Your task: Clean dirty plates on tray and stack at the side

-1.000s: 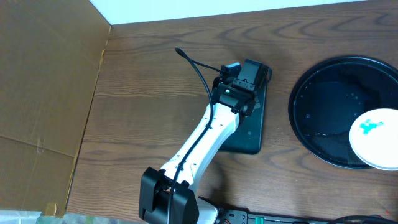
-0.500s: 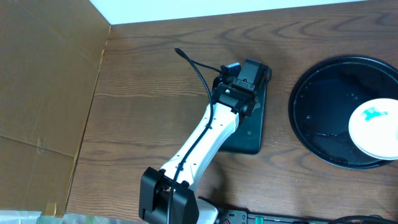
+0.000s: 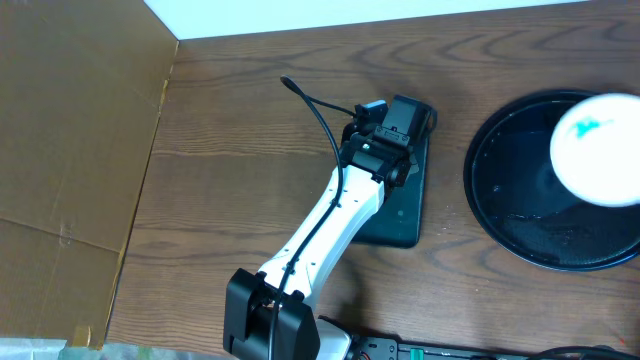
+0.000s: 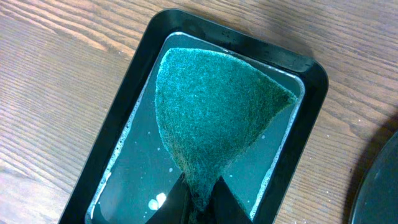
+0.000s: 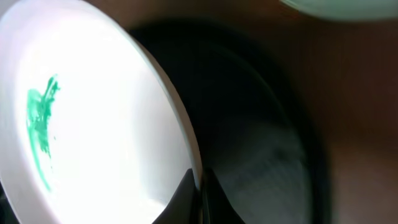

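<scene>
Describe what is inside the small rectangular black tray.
A green scouring sponge, pinched by the left gripper, and a thin film of water with bubbles. The rectangular tray floor beneath the sponge is hidden.

Open tabletop [image 3: 445, 150] separates sponge tray [image 3: 405, 218] from round tray [image 3: 500, 190].

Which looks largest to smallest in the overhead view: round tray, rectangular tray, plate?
1. Round tray, clearly largest.
2. Rectangular tray and plate: too close to rank; the plate is lifted nearer the camera.
</scene>
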